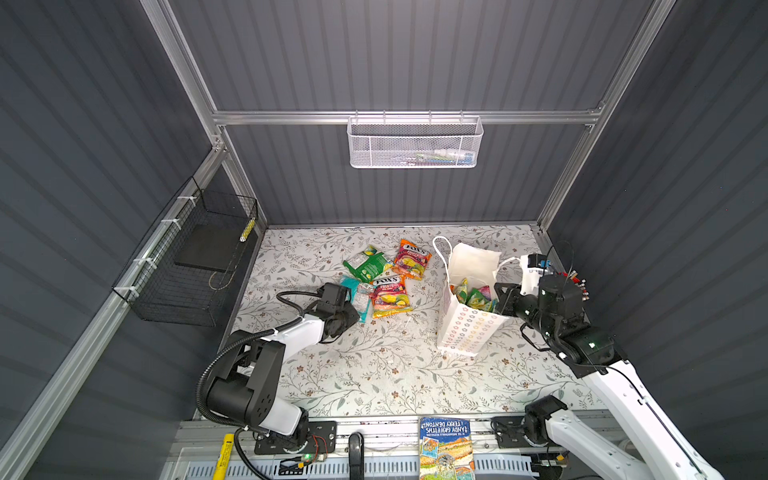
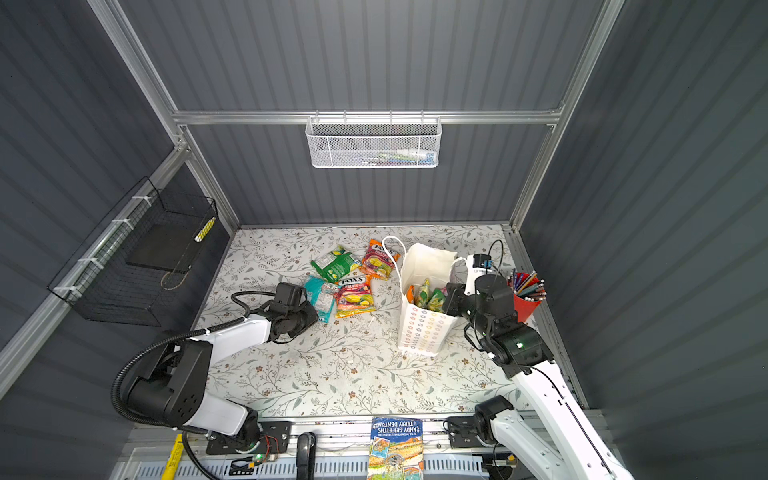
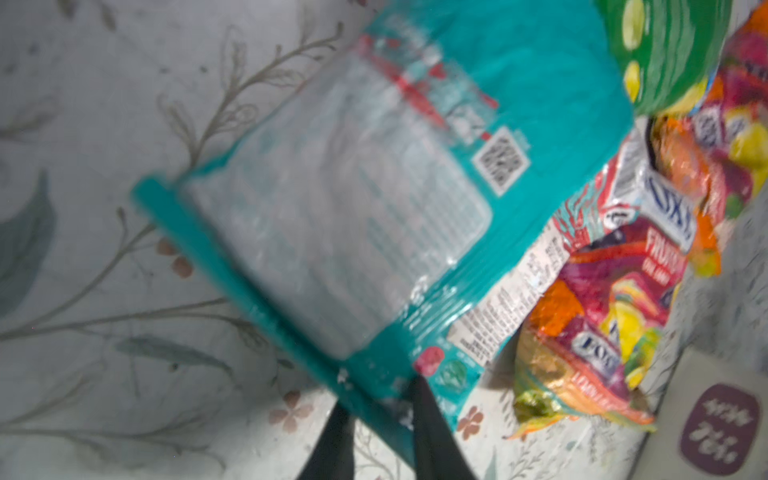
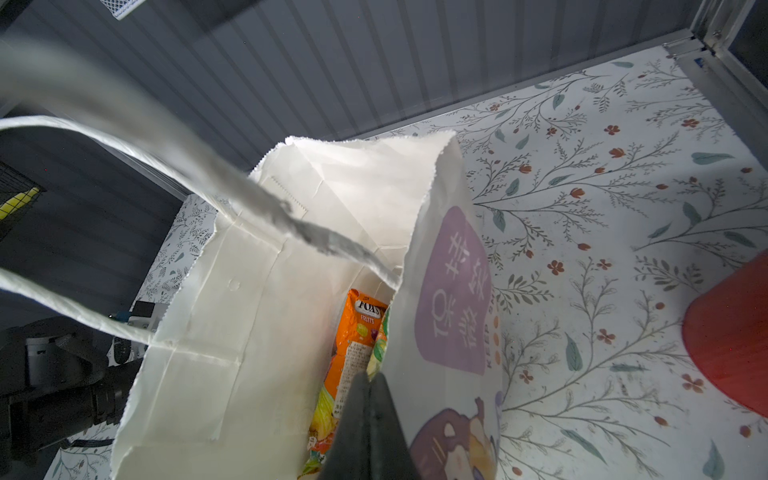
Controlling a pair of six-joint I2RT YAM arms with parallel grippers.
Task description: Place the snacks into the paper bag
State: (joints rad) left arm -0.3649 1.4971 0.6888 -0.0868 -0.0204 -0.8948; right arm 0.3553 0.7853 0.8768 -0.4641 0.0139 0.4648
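Snack pick-up in hand: left gripper (image 3: 378, 395) clamped on a corner of the teal packet (image 3: 353, 187), right gripper (image 4: 368, 382) pinching the rim of the paper bag (image 4: 257, 291); next move probably calls for a clean lift bagward.

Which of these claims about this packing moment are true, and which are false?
1. The left gripper is closed on the teal packet at its edge. True.
2. The paper bag lies flat on its side. False: it stands upright with its mouth open.
3. The right gripper pinches the bag's wall. True.
4. The bag holds no snacks. False: an orange FOX'S packet and others sit inside.
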